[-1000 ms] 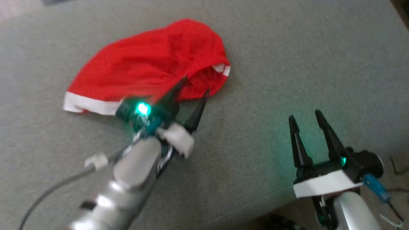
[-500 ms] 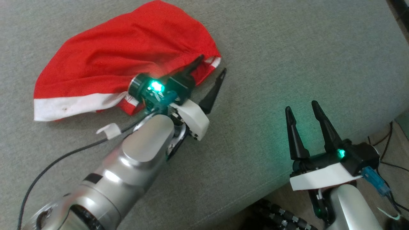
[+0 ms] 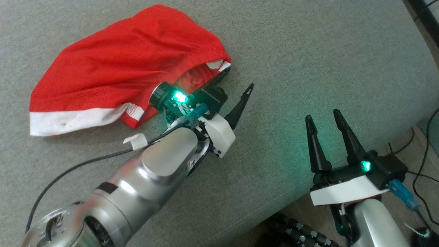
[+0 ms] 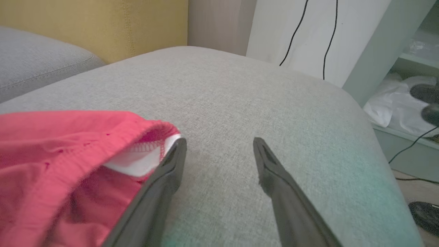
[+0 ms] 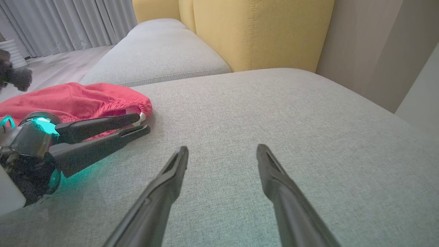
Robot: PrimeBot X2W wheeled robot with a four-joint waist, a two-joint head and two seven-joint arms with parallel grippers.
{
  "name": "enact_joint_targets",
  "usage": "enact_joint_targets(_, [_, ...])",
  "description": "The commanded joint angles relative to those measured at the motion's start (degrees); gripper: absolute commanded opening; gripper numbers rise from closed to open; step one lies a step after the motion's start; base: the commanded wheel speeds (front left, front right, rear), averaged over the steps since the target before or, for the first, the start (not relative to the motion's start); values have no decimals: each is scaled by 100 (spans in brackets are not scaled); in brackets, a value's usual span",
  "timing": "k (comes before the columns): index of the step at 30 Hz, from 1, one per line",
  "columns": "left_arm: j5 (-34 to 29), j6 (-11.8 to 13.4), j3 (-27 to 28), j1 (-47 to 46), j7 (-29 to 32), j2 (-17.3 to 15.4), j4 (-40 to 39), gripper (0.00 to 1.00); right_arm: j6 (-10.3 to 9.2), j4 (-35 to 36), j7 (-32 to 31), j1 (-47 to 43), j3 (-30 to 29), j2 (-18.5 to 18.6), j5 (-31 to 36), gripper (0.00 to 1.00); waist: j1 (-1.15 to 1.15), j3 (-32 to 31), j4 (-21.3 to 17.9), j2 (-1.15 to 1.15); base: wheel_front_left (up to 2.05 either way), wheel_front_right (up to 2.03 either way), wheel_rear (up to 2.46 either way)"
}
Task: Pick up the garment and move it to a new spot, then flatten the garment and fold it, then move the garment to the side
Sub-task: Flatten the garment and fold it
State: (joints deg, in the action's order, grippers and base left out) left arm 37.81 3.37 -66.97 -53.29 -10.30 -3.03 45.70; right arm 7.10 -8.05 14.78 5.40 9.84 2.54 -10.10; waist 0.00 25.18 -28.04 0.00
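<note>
Left wrist view: your left gripper [image 4: 219, 142] sits low over the grey cushion [image 4: 240, 85] with its jaws wide apart and nothing between them. One finger [image 4: 168, 171] is at the white-lined hem of the red garment [image 4: 51, 154], touching it or just beside it, and the other finger [image 4: 281, 185] is over bare seat fabric. Head view: the garment lies crumpled and unfolded on the robot's left part of the cushion, its white band toward the near edge. Compared with a second ago, the left gripper has moved mainly to the right along the open hem, and the finger that was over the opening is now at its white-lined right end. Part of the shift in this view is the camera's own. The right gripper [image 3: 323, 114], likewise spread and holding nothing, waits near the cushion's front edge as before, well apart from the garment. For the task, you are at the first step: the approach looks nearly complete, but no cloth is held yet. Closing now would probably catch only the hem's edge layer, so judge whether a deeper bite is needed before lifting.
</note>
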Motion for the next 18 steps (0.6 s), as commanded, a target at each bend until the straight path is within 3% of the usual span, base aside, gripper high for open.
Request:
enact_joint_targets(1, [-14, 76, 75, -307, -5, 15, -97, 100, 39, 146, 22, -10, 73, 33, -44, 100, 0, -6, 0, 0, 0, 0, 0])
enact_joint_targets(7, [94, 357, 47, -459, -39, 15, 273, 100, 39, 158, 22, -2, 118, 33, -85, 100, 0, -19, -23, 0, 0, 0, 0])
enact_joint_targets(11, [282, 296, 34, -517, 113, 15, 562, 100, 39, 135, 22, 0, 156, 33, -110, 100, 0, -23, -62, 0, 0, 0, 0])
enact_joint_targets(12, [318, 278, 29, -539, 123, 15, 625, 94, 39, 128, 22, 11, 172, 33, -118, 100, 0, -22, -82, 0, 0, 0, 0])
enact_joint_targets(15, [341, 317, 42, -678, -118, 15, 671, 0, 39, 131, 22, 35, 205, 33, -139, 100, 0, -29, -125, 0, 0, 0, 0])
enact_joint_targets(18, [421, 241, 25, -768, -290, 15, 417, 0, 39, 103, 22, -12, 162, 33, -131, 100, 0, -140, -74, 0, 0, 0, 0])
